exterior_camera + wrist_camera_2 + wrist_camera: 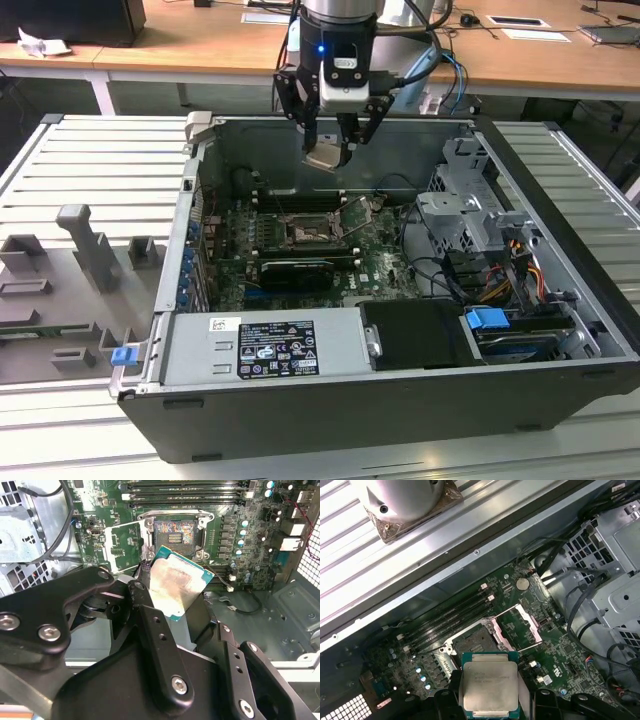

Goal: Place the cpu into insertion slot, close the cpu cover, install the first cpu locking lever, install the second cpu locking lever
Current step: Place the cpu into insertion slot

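My gripper (330, 150) hangs above the open computer case, shut on the cpu (325, 157), a flat square chip with a pale metal top that sits tilted between the fingers (145, 605). In both wrist views the cpu (175, 587) (489, 685) is clear of the board, well above it. The insertion slot (305, 232) (174, 535) (472, 640) lies bare on the green motherboard, below and slightly forward of the chip. Beside the slot the cpu cover (122, 547) (517, 625) stands swung open, a thin silver frame.
Long black memory slots (185, 490) run beside the socket. A grey power supply (260, 345) fills the case's near side. A metal drive cage (470, 200) with cables stands at the exterior view's right. Grey fixtures (95, 250) rest on the slatted table outside the case.
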`<state>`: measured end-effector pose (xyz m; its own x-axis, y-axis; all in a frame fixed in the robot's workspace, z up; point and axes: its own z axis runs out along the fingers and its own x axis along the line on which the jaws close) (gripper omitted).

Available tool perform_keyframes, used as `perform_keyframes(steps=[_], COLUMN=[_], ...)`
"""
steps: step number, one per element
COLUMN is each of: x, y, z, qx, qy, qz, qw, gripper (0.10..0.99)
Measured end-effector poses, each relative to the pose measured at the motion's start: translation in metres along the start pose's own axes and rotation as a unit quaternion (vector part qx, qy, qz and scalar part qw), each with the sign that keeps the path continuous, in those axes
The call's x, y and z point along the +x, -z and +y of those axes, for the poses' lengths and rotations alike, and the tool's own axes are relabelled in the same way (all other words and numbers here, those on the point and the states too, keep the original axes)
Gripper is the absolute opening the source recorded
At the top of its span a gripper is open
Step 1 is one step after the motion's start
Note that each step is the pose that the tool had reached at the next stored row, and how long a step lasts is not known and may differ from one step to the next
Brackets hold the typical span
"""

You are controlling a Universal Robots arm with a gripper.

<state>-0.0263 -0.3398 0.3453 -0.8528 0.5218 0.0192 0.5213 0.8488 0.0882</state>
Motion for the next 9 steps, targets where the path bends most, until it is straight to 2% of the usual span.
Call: perform_keyframes(steps=[7,9], x=[0.0,0.0], y=[-0.0013,-0.0016], z=[-0.0001,-0.0001], qx=[-0.0002,-0.0005], qy=[-0.01,-0.026], qz=[-0.0009,-0.0023], qw=[0.9999,0.9997], gripper=[0.525,0.525])
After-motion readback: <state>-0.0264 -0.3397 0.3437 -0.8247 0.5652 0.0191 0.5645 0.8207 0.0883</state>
